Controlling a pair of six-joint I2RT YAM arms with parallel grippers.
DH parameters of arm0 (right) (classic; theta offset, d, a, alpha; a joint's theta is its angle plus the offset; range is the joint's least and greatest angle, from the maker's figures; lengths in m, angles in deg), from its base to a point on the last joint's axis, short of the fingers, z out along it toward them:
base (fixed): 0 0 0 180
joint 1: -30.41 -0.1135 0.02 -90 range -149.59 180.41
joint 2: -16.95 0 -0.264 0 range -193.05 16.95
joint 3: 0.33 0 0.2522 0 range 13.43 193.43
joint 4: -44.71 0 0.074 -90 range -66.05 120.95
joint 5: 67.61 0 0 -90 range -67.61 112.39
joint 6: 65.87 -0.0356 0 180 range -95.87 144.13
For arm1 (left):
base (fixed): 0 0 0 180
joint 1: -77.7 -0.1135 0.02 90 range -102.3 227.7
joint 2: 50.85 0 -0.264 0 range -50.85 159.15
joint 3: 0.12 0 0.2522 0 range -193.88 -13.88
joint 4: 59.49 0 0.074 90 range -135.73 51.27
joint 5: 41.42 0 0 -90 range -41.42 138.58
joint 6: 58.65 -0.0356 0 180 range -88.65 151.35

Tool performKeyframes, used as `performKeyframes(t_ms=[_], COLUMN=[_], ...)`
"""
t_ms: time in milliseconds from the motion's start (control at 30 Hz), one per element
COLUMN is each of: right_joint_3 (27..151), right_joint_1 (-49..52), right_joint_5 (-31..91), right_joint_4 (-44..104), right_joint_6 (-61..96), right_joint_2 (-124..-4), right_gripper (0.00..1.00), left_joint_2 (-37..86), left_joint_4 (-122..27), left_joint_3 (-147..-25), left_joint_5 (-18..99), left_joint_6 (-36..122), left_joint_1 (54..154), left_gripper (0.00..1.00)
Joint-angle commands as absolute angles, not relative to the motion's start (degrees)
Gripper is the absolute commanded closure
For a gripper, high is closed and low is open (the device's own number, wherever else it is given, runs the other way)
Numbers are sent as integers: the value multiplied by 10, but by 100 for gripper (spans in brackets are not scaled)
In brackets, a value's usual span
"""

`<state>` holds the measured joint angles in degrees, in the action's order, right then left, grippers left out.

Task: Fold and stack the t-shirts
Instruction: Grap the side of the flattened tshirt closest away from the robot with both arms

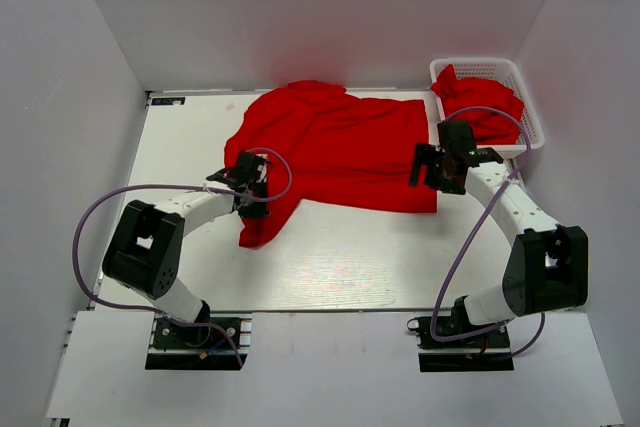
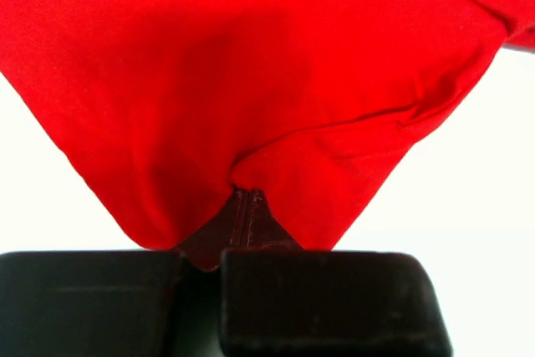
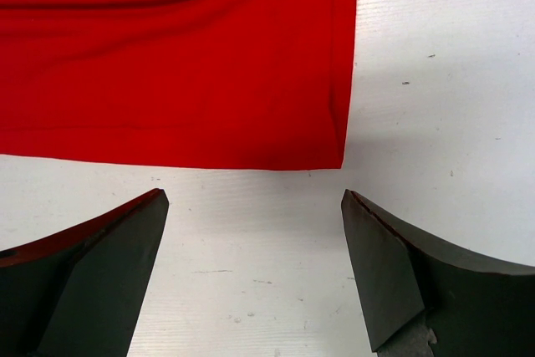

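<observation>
A white table (image 1: 330, 257) carries one red shirt (image 1: 340, 152) spread across its far half. It is mostly flat but rumpled at the left end. Its long axis runs left to right. The straight hem lies at the right and the sleeves and collar end appear to point left, with one sleeve (image 1: 258, 227) trailing toward the near edge.

A white basket (image 1: 530, 117) sits at the far right corner, holding other shirts (image 1: 480, 102) in a loose heap, not yet folded.

The left gripper (image 1: 250, 179) is at the shirt's near-left part. Its wrist view shows the jaws pinched shut on a bunched peak of red cloth (image 2: 251, 106), which drapes up and away from the fingers.

The right gripper (image 1: 437, 169) hovers at the shirt's near-right end. Its wrist view shows the jaws spread wide and holding nothing, with the hem corner (image 3: 334, 152) lying flat on the table just beyond them and slightly right of centre.

The step in hand looks like laying the shirt out square before the first fold; no fold has been made. The next move likely calls for the left gripper to open, shift right along the cloth and close again while the right gripper stays still. Once both ends are held, the arms could draw the cloth taut and carry one long edge over. A shallow bite at the corner risks slipping off the thin hem.
</observation>
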<state>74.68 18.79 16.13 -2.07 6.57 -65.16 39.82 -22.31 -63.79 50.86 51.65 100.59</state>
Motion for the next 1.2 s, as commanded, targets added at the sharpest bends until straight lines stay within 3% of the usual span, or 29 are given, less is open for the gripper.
performKeyframes(t_ms=[0, 367, 667, 800, 833, 867, 967, 1000, 1033, 1100, 1167], right_joint_3=[754, 746, 735, 726, 722, 721, 711, 707, 708, 705, 706], right_joint_1=[191, 190, 189, 189, 189, 189, 192, 191, 190, 190, 192], right_joint_5=[156, 163, 156, 163, 163, 164, 163, 163, 163, 161, 154], right_joint_4=[-24, -16, -14, -14, -14, -13, -10, -8, -4, -3, -1], right_joint_6=[69, 67, 65, 62, 61, 59, 58, 56, 56, 54, 47], right_joint_2=[-648, -651, -647, -645, -644, -642, -639, -639, -638, -636, -630], right_gripper=[10, 10, 10, 10, 10, 10, 10, 10, 10, 10, 10], left_joint_2=[380, 313, 340, 352, 357, 357, 369, 369, 369, 356, 322], left_joint_4=[-225, -210, -197, -173, -173, -165, -148, -141, -132, -115, -99], left_joint_3=[-642, -648, -636, -636, -631, -631, -636, -636, -643, -653, -674], left_joint_5=[499, 399, 257, 257, 247, 247, 264, 275, 289, 324, 372], left_joint_6=[515, 451, 416, 416, 416, 416, 416, 416, 422, 433, 470], left_joint_1=[1010, 1027, 1086, 1114, 1124, 1130, 1149, 1149, 1149, 1154, 1144], left_gripper=[100, 100, 100, 100, 95, 78, 70, 39, 23, 0, 0])
